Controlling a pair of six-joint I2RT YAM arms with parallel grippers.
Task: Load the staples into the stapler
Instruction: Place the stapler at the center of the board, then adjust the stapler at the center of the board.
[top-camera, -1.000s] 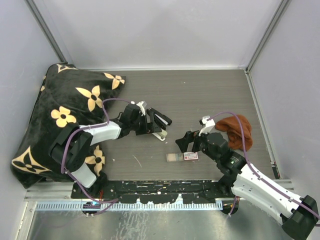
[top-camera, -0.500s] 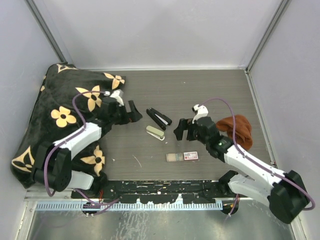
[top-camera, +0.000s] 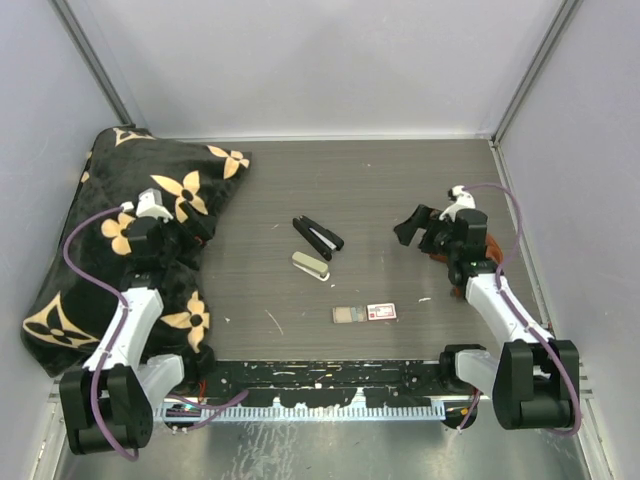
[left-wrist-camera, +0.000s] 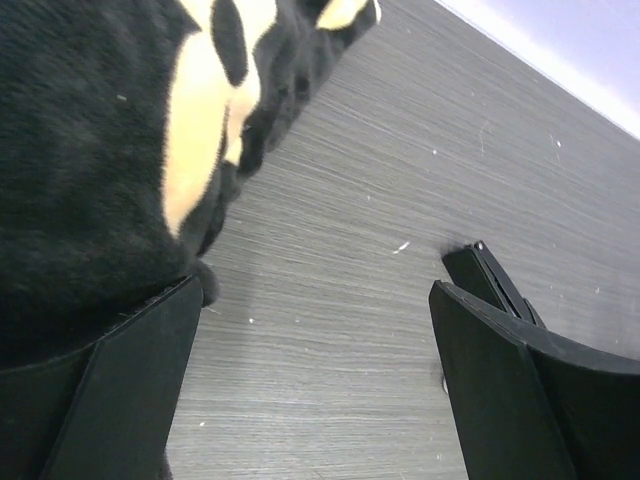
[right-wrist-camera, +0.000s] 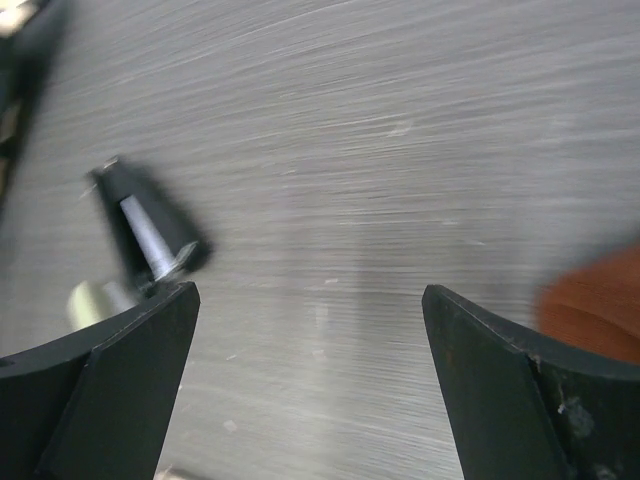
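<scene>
Loading not yet begun: the staples (top-camera: 347, 314) lie on the tabletop (top-camera: 400, 180) beside their small box (top-camera: 381, 311), near the stapler (top-camera: 318, 237), while the left fingers (left-wrist-camera: 120, 400) and right fingers (right-wrist-camera: 110, 380) stand spread, empty, well apart.

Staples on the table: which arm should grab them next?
Right, probably. The right claw, open, hangs nearer the staples beside the red-and-white box. The left claw, also open, sits farther away by the flowery blanket.
</scene>
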